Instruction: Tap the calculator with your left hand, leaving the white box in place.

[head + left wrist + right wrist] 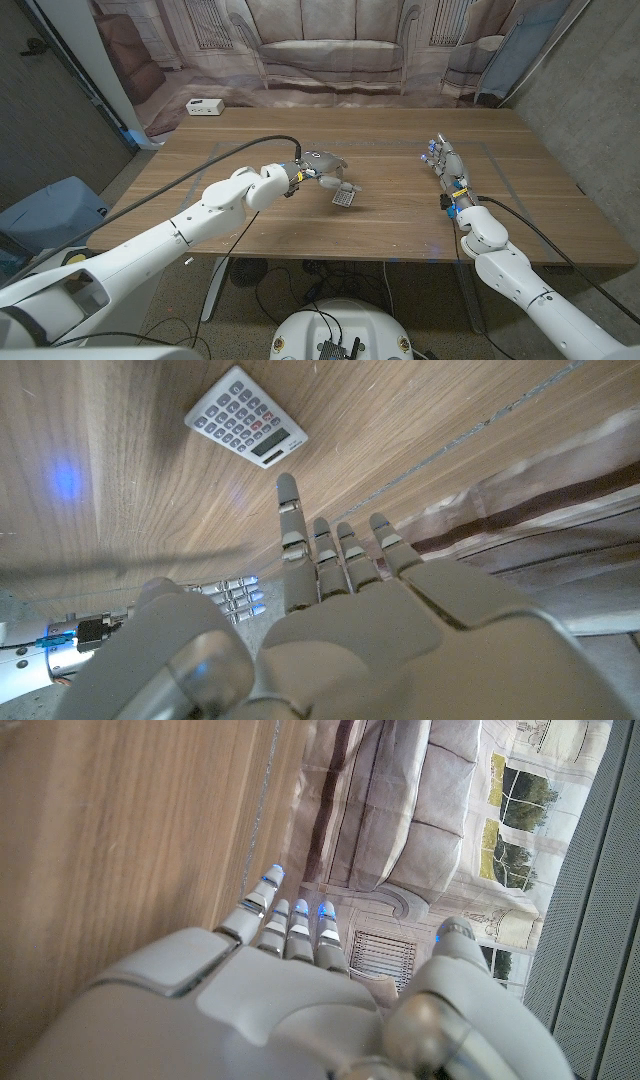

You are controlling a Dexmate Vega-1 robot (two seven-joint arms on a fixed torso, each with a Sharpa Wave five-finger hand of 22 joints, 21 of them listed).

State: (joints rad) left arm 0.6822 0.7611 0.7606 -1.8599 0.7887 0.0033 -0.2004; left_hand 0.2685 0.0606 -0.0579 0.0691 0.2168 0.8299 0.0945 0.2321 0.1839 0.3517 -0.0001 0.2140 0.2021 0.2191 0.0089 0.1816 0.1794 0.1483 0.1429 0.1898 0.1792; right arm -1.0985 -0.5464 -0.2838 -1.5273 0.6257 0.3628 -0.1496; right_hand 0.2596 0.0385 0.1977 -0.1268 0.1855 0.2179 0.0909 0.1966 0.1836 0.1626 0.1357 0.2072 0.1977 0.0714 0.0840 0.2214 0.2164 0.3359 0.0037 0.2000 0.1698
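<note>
A small white calculator [345, 197] with grey keys lies on the wooden table [400, 225] near the middle; it also shows in the left wrist view as the calculator [246, 420]. My left hand [325, 168] is just behind and to the left of it, fingers [330, 550] stretched out toward it and holding nothing. A small gap of wood shows between the longest fingertip and the calculator. The white box [205, 106] sits at the table's far left back corner, well away from both hands. My right hand [447, 165] waits at the right with fingers straight and nothing in it.
A backdrop printed with a sofa [330, 50] hangs behind the table's far edge. A black cable [215, 160] runs along my left arm over the table. My right hand [232, 595] also appears, small, in the left wrist view.
</note>
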